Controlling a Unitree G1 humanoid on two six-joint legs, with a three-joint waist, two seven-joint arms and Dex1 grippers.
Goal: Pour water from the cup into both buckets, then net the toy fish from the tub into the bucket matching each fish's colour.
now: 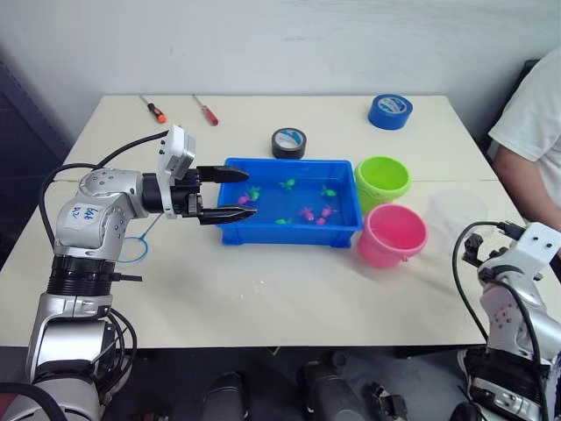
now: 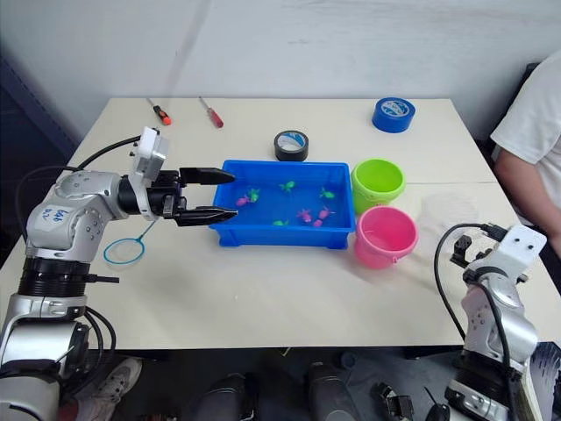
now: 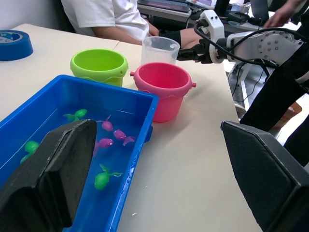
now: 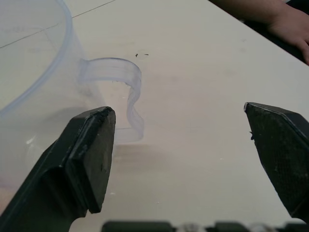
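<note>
I see my left claw (image 1: pixel 235 193) wide open and holding nothing, its two black fingers pointing at the short end of the shallow bright blue plastic tub (image 1: pixel 290 230) that faces the bench's left edge. One finger hangs over the tub's rim there, the other just outside its near corner. The tub sits in the middle of the pale bench (image 1: pixel 263 289) and has water in it, with tiny green and pink toy fish (image 1: pixel 305 212) spread about inside. Just beside the tub, toward the bench's right edge, stand the small round lime green bucket (image 1: pixel 382 181) and the small round pink bucket (image 1: pixel 392 234), the pink one closer to the near edge. The wide clear plastic cup (image 1: pixel 457 210) stands near the right edge, just past the buckets. My right claw (image 4: pixel 181 145) is wide open too and holds nothing; the cup's clear handle (image 4: pixel 126 92) is between its fingers but closer to one of them. The small blue-rimmed net on a thin stick (image 2: pixel 124 251) lies flat near the left edge, under my left arm. A person in a white shirt (image 1: pixel 535 132) sits at the right edge.
</note>
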